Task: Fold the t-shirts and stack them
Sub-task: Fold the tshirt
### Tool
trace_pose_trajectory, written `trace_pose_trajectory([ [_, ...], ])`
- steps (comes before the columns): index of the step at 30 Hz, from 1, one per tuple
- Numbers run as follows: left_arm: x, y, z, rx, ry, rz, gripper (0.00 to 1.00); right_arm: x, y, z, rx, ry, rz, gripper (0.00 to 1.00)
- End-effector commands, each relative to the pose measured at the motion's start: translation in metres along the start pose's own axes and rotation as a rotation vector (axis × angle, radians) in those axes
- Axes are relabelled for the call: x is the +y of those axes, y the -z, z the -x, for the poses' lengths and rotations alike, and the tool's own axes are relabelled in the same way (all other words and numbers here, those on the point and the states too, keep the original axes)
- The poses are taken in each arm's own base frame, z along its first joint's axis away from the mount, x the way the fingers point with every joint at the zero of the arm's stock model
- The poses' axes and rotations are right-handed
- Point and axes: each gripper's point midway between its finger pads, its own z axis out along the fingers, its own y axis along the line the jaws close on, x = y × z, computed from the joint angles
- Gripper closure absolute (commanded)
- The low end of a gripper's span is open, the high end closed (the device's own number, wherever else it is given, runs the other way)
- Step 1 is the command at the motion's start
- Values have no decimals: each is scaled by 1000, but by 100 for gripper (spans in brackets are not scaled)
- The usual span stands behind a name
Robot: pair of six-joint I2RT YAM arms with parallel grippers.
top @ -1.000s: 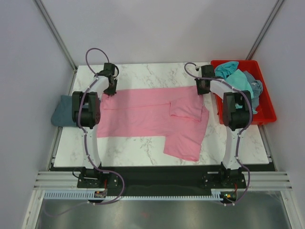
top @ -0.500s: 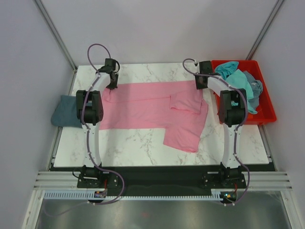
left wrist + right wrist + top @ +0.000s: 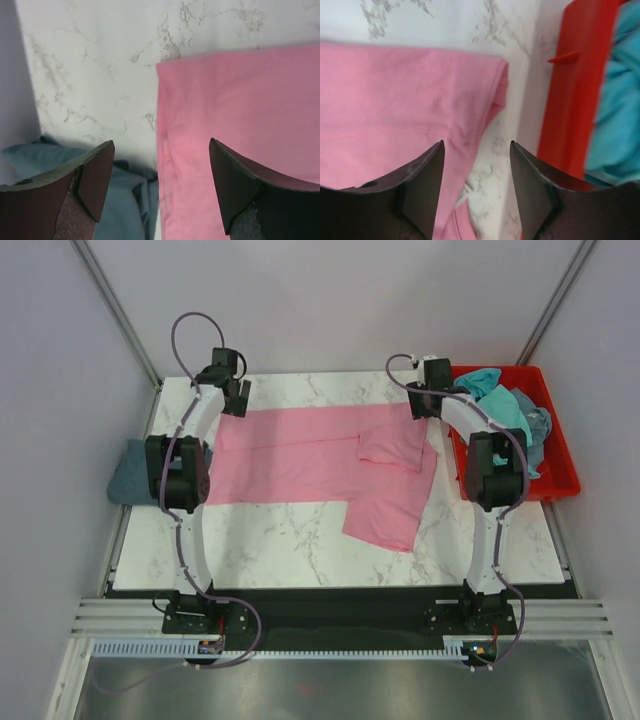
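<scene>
Slate-blue shirt lies at the left edge of the worktop, seemingly done. Left pincer gapes empty over the pink shirt, part-folded mid-worktop. Right pincer is likewise apart. More shirts wait in the crate.

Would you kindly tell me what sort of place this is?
Probably a robotics lab cell, not a home: two arms mounted at a marble-pattern table, plain enclosing panels, and a red crate of shirts.

light: bright, even | shadows: soft | wrist views: slightly blurred
</scene>
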Motion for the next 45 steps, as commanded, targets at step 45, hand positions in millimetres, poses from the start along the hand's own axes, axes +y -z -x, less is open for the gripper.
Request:
trace_pose_trajectory([
  [45, -21, 160, -77, -106, 18, -194, 20, 144, 287, -269, 80, 1151, 1023, 50],
])
